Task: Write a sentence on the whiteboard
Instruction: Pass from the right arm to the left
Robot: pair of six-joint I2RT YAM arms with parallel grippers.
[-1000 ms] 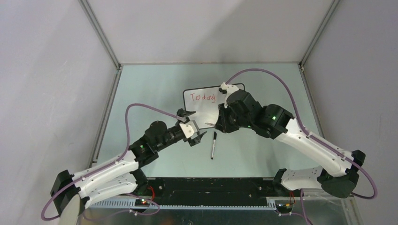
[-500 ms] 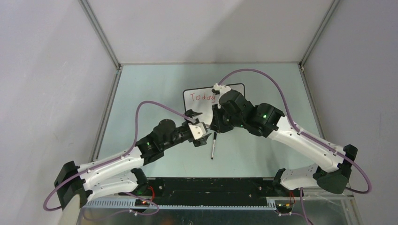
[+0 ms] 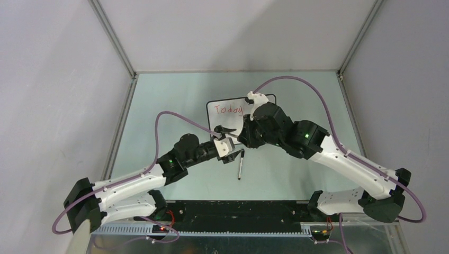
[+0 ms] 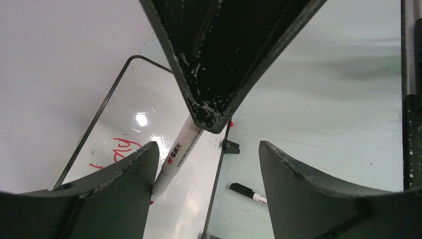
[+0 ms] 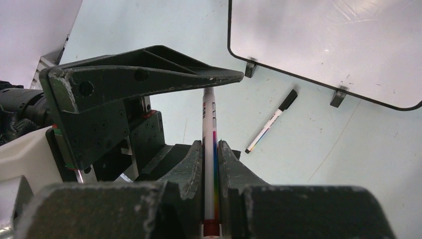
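Your right jaws are clenched on a white marker [image 5: 209, 129]. Its free end pokes between your left jaws, which stand released, close beside one of them. The whiteboard [image 3: 225, 120] rests on the tabletop [image 3: 174, 106] just beyond both pairs of jaws, its sentence [image 3: 229, 109] reading only "Today". A black pen [image 3: 240, 164] lies on the near side of them.

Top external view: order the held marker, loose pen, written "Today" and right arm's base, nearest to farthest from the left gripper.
1. Held marker, right at the open left gripper.
2. Loose pen, lying to its near right.
3. Written "Today", on the whiteboard beyond.
4. Right arm's base, far right at the near edge.
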